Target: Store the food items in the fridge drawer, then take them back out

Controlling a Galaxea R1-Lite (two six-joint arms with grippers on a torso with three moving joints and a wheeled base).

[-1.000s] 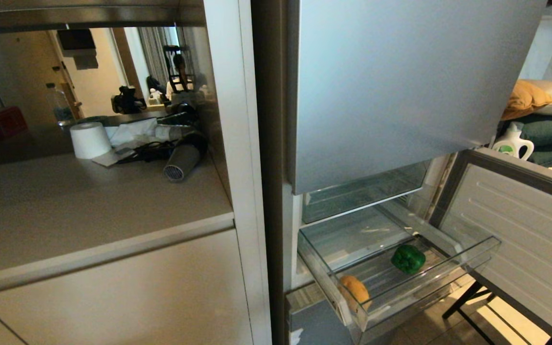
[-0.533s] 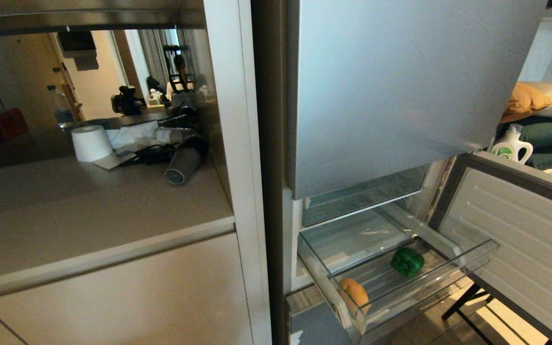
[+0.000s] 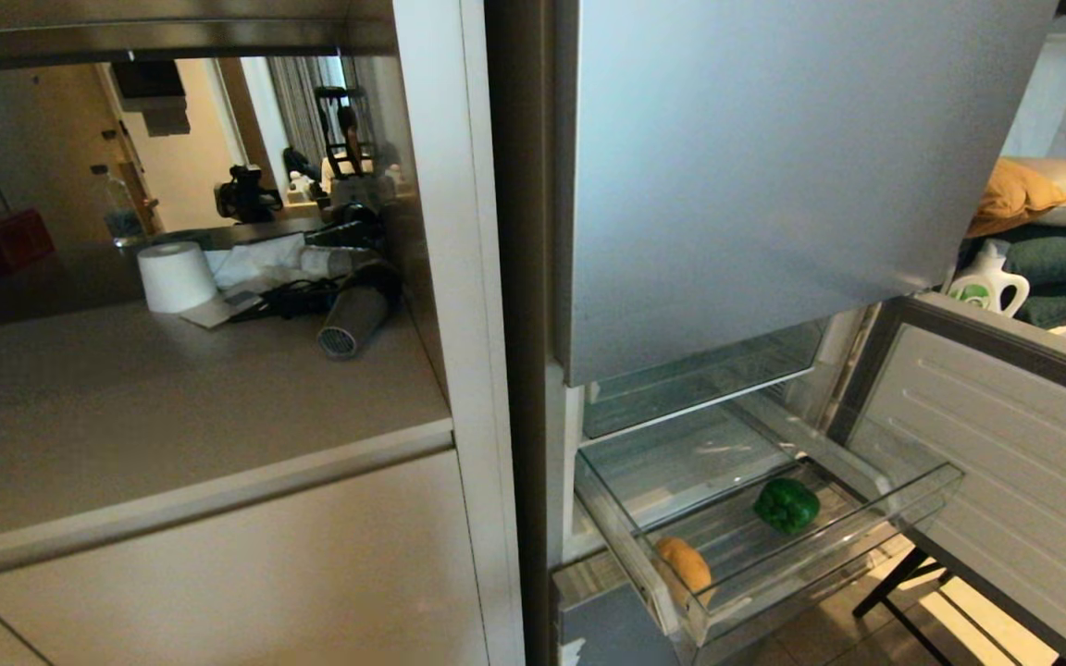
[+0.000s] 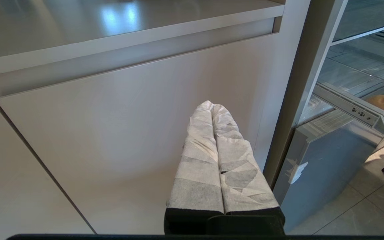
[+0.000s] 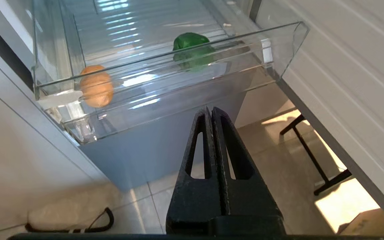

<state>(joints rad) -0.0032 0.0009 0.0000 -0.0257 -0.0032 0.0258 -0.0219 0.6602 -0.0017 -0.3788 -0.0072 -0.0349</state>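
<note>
Both food items sit in our pulled-out fridge drawer (image 3: 922,495), bell pepper (image 3: 787,504) and potato (image 3: 684,566); left gripper (image 4: 212,108) and right gripper (image 5: 211,111) clenched, empty; retrieval's left.

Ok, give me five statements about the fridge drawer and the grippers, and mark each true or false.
1. The drawer is pulled out. True.
2. The pepper lies on the counter. False: it lies in the drawer.
3. The potato sits near the drawer's front left corner. True.
4. The right gripper holds the potato. False: its fingers are shut on nothing, outside the drawer front.
5. The left gripper is open. False: its wrapped fingers are shut, facing a cabinet door.
</note>
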